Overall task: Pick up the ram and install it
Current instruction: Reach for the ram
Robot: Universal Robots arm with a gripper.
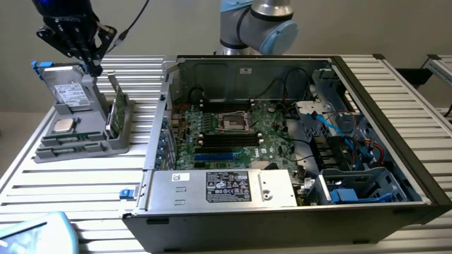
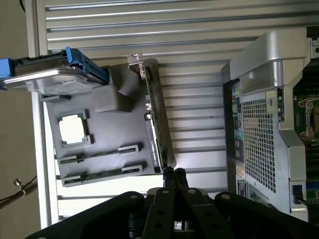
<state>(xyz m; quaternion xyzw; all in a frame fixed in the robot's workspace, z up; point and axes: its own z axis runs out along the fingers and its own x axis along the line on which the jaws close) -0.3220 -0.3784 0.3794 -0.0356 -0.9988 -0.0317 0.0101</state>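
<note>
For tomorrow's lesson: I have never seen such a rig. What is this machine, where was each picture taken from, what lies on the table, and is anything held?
This is a robot arm ending in a claw. One picture comes from a camera standing off the arm; the other from a camera on its wrist, looking past the claw. On the slatted table sit an open computer case and a grey holder carrying a hard drive, a processor chip, two ram sticks and an upright green card. The claw is shut over the holder and holds nothing.

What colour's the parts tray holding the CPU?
Grey tray; clearest in the wrist view.
</note>
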